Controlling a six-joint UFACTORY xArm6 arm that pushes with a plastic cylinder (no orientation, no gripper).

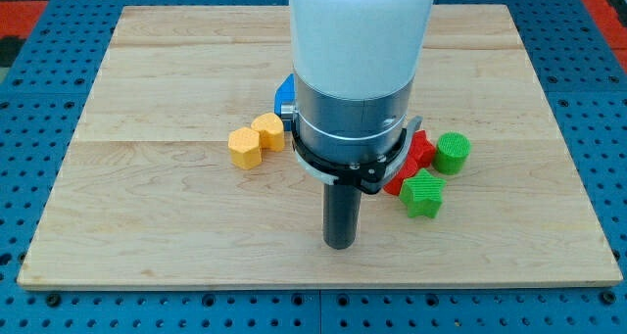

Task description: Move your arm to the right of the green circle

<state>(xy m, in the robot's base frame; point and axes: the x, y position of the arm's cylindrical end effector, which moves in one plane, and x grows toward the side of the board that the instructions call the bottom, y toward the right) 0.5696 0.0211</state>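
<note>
The green circle (453, 152), a short green cylinder, lies at the view's right of centre on the wooden board (147, 216). My tip (341, 244) rests on the board below and well to the left of it. A green star-shaped block (423, 195) lies just below-left of the circle. Red blocks (419, 152) sit between the arm and the circle, partly hidden by the arm; their shapes cannot be made out.
Two yellow blocks (246, 147) (266, 131) touch each other left of the arm. A blue block (284, 95) peeks out behind the arm's left side, mostly hidden. The arm's wide body (358, 70) covers the board's centre top.
</note>
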